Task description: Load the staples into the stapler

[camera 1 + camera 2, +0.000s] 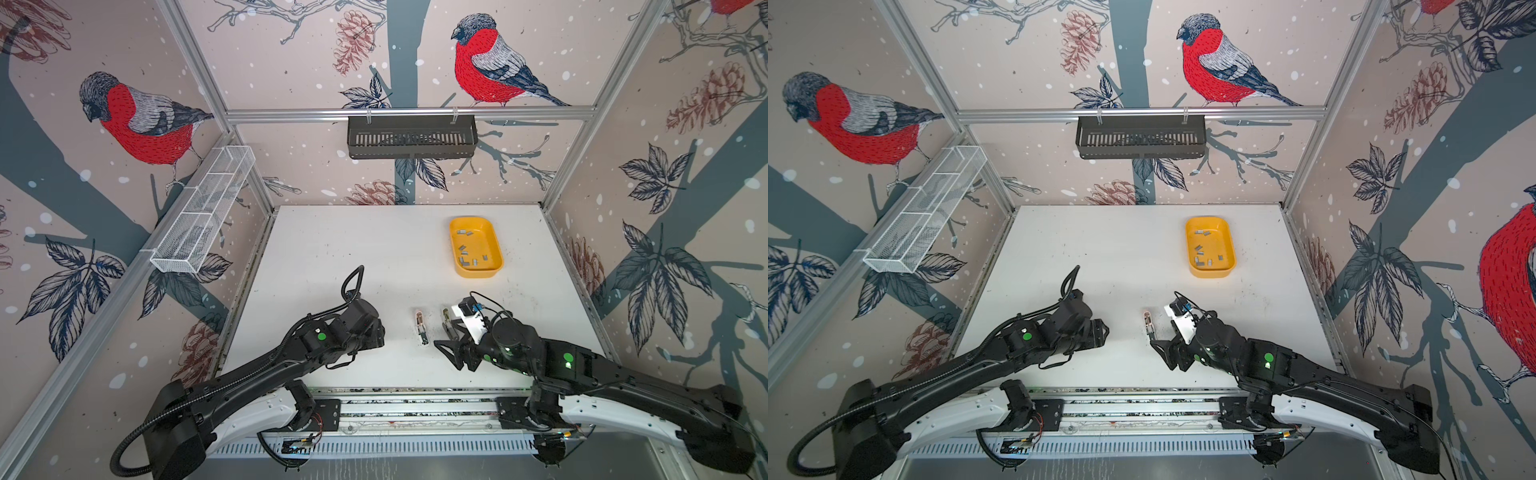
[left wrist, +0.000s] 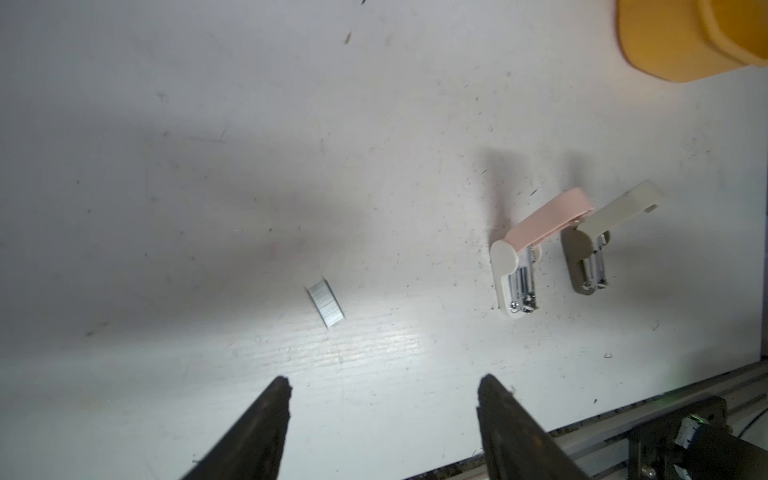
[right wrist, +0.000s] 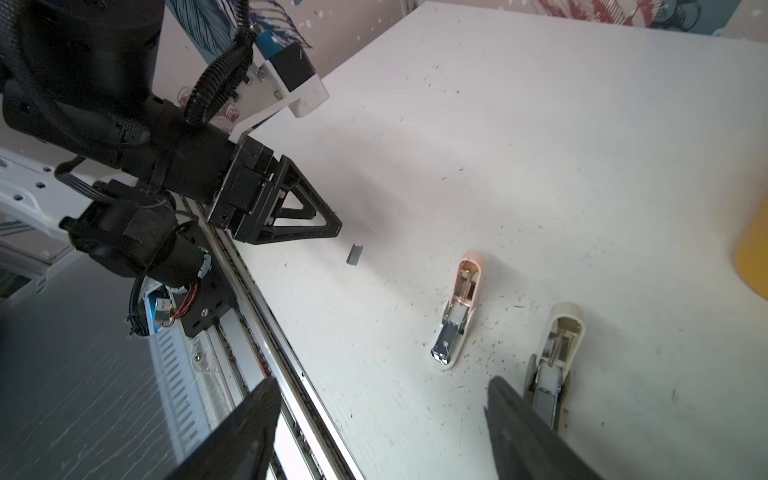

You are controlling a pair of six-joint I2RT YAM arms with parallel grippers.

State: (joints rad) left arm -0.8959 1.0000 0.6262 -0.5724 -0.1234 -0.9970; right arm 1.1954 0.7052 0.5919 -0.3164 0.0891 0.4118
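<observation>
One grey metal staple strip (image 2: 326,306) and one cream stapler (image 2: 598,245) are flanking the pink stapler (image 2: 523,257); left hand (image 2: 385,381) and right hand (image 3: 382,384) are gaping.

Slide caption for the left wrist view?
Open left gripper faces a loose staple strip on the table; pink stapler and beige stapler lie open nearby.

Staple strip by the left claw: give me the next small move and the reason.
Likely lower the left claw over the staple strip and close on it. The claw is open and empty, the strip lies loose on the table just ahead of it, and the pink stapler lies open nearby.
</observation>
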